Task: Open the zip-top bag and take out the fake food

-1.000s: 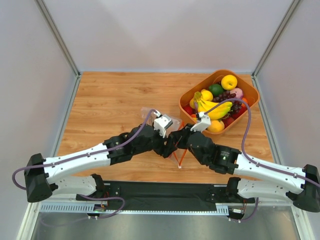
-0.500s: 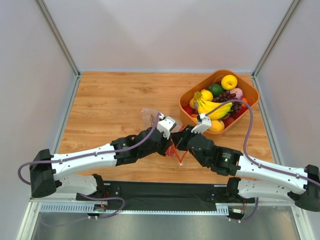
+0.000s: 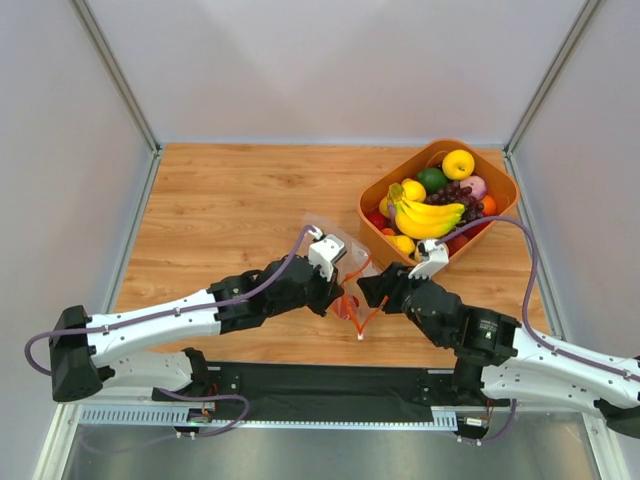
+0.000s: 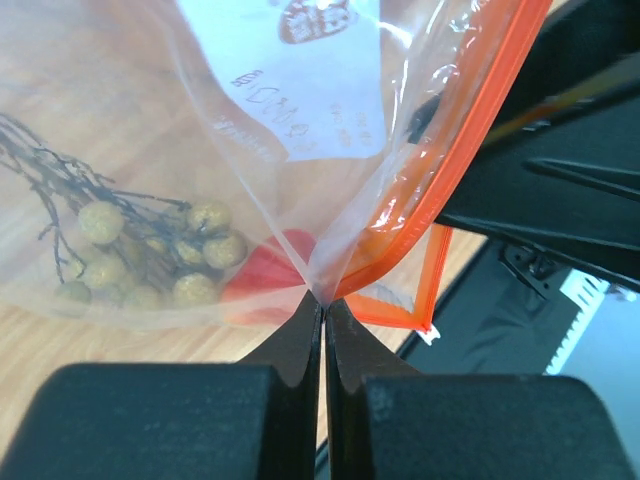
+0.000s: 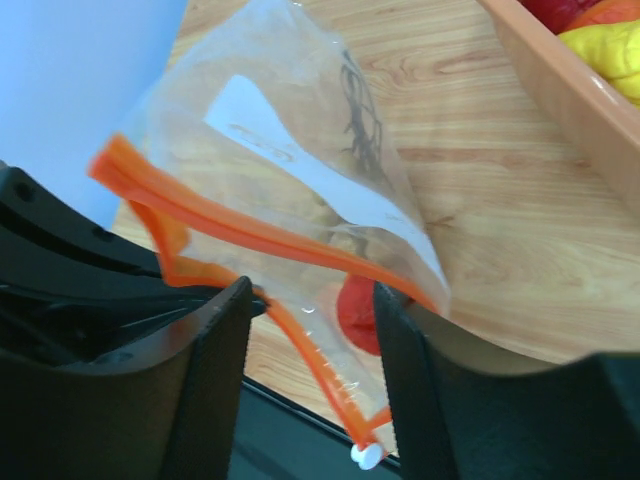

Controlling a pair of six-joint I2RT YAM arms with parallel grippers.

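- Zip-top bag point(image 3: 343, 278) at lower centre of the overhead view, over the worktop point(image 3: 230, 210).
- Pinched beside its orange strip point(image 4: 450, 170) by clamped left jaws, likely anchoring one lip.
- Right jaws wide around the strip, gripping nothing.
- Inside: red fruit, and tan balls seen only in wrist views.

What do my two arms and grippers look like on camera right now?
The left arm and right arm match: white shells, black joints and bases, a purple cable along each, a white box at each wrist. The left gripper and right gripper have plain black fingers.
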